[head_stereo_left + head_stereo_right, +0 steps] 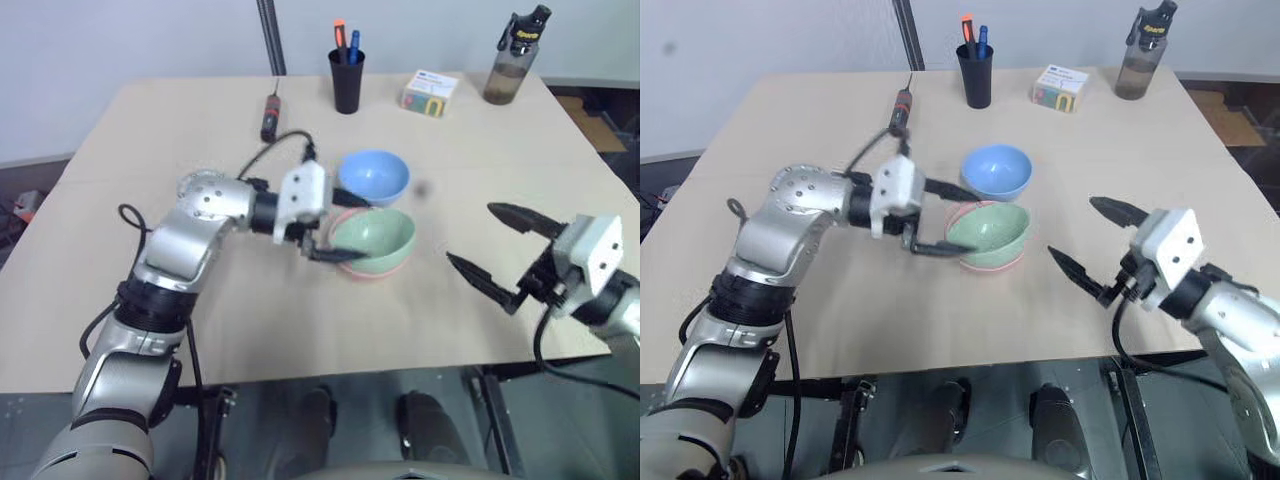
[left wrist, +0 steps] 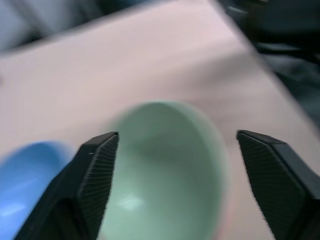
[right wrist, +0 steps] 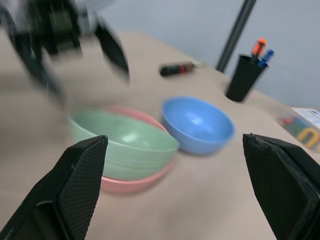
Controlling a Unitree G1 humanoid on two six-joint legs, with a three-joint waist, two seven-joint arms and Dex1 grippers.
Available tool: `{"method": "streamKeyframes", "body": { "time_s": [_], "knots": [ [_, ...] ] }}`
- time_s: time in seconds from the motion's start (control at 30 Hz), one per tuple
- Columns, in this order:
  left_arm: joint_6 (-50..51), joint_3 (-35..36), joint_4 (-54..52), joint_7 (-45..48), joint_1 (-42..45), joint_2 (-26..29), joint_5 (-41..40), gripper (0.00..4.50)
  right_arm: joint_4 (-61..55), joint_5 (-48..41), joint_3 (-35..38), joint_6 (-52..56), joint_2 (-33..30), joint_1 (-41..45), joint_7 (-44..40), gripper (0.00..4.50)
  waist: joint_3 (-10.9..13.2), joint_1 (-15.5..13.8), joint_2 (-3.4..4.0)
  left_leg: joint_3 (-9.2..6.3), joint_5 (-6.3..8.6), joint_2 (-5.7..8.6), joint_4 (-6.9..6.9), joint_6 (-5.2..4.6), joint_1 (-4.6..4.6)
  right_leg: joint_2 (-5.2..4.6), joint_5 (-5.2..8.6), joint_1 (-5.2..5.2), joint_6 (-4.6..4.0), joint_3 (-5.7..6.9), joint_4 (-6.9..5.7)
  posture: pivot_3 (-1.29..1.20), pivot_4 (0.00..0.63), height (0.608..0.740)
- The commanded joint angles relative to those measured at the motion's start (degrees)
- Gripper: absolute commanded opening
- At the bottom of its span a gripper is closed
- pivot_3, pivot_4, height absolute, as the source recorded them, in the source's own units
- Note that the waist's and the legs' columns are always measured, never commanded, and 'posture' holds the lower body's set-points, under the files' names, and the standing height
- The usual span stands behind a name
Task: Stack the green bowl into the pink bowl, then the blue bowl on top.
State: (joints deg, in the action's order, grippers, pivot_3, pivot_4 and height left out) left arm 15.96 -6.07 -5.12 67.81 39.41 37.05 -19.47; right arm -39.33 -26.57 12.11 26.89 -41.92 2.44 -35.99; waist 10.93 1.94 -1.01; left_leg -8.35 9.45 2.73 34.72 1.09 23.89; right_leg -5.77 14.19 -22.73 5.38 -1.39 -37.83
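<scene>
Nearest the camera, the right gripper [image 1: 492, 248] hangs spread wide and empty, well apart from the bowls. Beside the green bowl [image 1: 374, 236], which sits nested in the pink bowl [image 1: 978, 262], the left gripper [image 1: 943, 217] stands with fingers parted around the rim, gripping nothing. Just behind sits the blue bowl [image 1: 374, 175], likely light, stiff and smooth; pinching its thin rim looks safest.

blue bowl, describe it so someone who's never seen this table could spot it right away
On the tan table, look near the middle, in front of the black pen cup. Two nested bowls sit there, the green bowl inside the pink bowl, and the blue bowl stands just behind them on the pen cup's side. It is the only sky-blue bowl, and it sits alone with nothing in it.
</scene>
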Motion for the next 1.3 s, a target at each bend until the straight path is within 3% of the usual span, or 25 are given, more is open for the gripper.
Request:
{"method": "streamKeyframes", "body": {
  "time_s": [0.03,0.1,0.13,0.23,0.43,0.7,0.83,0.9,1.0,1.07,1.1,1.3],
  "knots": [
    [5.55,9.03,-4.36,-5.27,-7.16,1.1,-5.94,3.9,14.63,12.61,-9.79,-6.36,-4.22,9.52,-2.99,4.5,0.0,0.58,0.04,0.1,0.0,-0.01,-0.02,0.0,-0.1,0.0,0.0,0.05,0.0,-0.07,0.0,0.0,0.15,0.74],
    [10.31,13.27,-6.92,-2.77,-12.33,3.26,-12.34,4.42,24.74,17.13,-14.68,-11.47,-4.13,16.58,-5.65,4.5,0.03,0.81,0.02,0.11,0.0,-0.01,-0.05,0.0,-0.09,0.0,0.0,0.02,-0.01,-0.09,0.0,0.0,0.15,0.74],
    [11.02,15.04,-8.29,-3.17,-15.12,4.05,-13.25,4.47,30.45,19.53,-17.11,-14.73,-3.58,20.64,-6.96,4.5,0.05,0.87,0.03,0.14,0.0,-0.04,-0.05,0.0,-0.09,0.03,0.0,0.02,-0.02,-0.11,-0.01,0.0,0.15,0.74],
    [12.17,19.1,-12.34,-6.33,-21.38,5.23,-14.44,4.47,46.13,26.12,-23.13,-25.29,-1.38,31.66,-10.06,4.5,0.14,0.73,0.14,0.12,0.0,-0.04,-0.1,0.01,-0.06,0.03,-0.07,-0.06,-0.13,-0.1,0.0,0.0,0.15,0.74],
    [19.45,28.11,-23.08,-10.41,-33.03,5.81,-24.42,4.47,76.38,35.15,-30.93,-45.66,6.88,51.15,-12.55,4.5,0.21,0.62,0.15,0.13,-0.01,0.0,-0.2,0.03,-0.04,-0.02,-0.17,-0.05,-0.27,-0.12,0.1,0.0,0.15,0.74],
    [20.92,39.4,-31.25,-17.43,-44.37,4.65,-31.85,4.47,100.41,42.86,-35.33,-60.93,17.01,63.94,-10.3,4.5,0.23,0.6,0.15,0.07,-0.05,0.0,-0.38,0.11,-0.07,0.02,-0.17,-0.1,-0.32,-0.12,0.14,0.0,0.15,0.74],
    [20.86,42.74,-32.86,-20.12,-47.16,5.01,-34.54,4.5,106.36,45.79,-35.73,-62.93,19.52,67.09,-7.85,3.36,0.23,0.57,0.16,0.05,-0.09,-0.02,-0.39,0.17,-0.13,0.07,-0.18,-0.1,-0.38,-0.15,0.07,0.0,0.15,0.74],
    [20.36,43.77,-33.73,-20.68,-48.33,5.36,-34.8,4.5,108.08,47.07,-36.05,-63.69,20.18,68.04,-7.44,2.27,0.24,0.59,0.17,0.04,-0.1,-0.02,-0.39,0.19,-0.14,0.08,-0.18,-0.1,-0.4,-0.15,0.04,0.0,0.15,0.74],
    [19.9,44.72,-34.38,-21.33,-49.22,5.72,-35.86,4.5,109.59,48.49,-36.04,-64.43,20.64,68.7,-6.71,1.2,0.24,0.62,0.17,0.05,-0.11,-0.02,-0.39,0.2,-0.15,0.1,-0.17,-0.1,-0.42,-0.16,0.04,0.0,0.15,0.74],
    [19.75,44.91,-34.6,-21.56,-49.54,5.87,-36.34,4.5,110.06,49.24,-35.97,-64.84,20.65,68.99,-6.34,0.22,0.24,0.67,0.18,0.04,-0.11,-0.04,-0.4,0.21,-0.16,0.13,-0.17,-0.1,-0.43,-0.17,0.04,0.0,0.15,0.74],
    [19.65,44.88,-34.72,-21.59,-49.68,5.98,-36.42,4.5,110.15,49.5,-35.87,-65.06,20.58,69.08,-6.37,0.05,0.26,0.69,0.2,0.04,-0.11,-0.04,-0.41,0.21,-0.16,0.14,-0.17,-0.11,-0.43,-0.17,0.03,0.0,0.15,0.74],
    [18.45,43.52,-33.44,-20.8,-49.02,6.81,-36.0,4.5,108.34,45.37,-32.24,-65.18,18.55,68.63,-14.34,0.05,0.27,0.79,0.22,0.07,-0.11,-0.05,-0.42,0.21,-0.14,0.16,-0.18,-0.17,-0.42,-0.22,0.01,0.0,0.15,0.74]
  ]
}}
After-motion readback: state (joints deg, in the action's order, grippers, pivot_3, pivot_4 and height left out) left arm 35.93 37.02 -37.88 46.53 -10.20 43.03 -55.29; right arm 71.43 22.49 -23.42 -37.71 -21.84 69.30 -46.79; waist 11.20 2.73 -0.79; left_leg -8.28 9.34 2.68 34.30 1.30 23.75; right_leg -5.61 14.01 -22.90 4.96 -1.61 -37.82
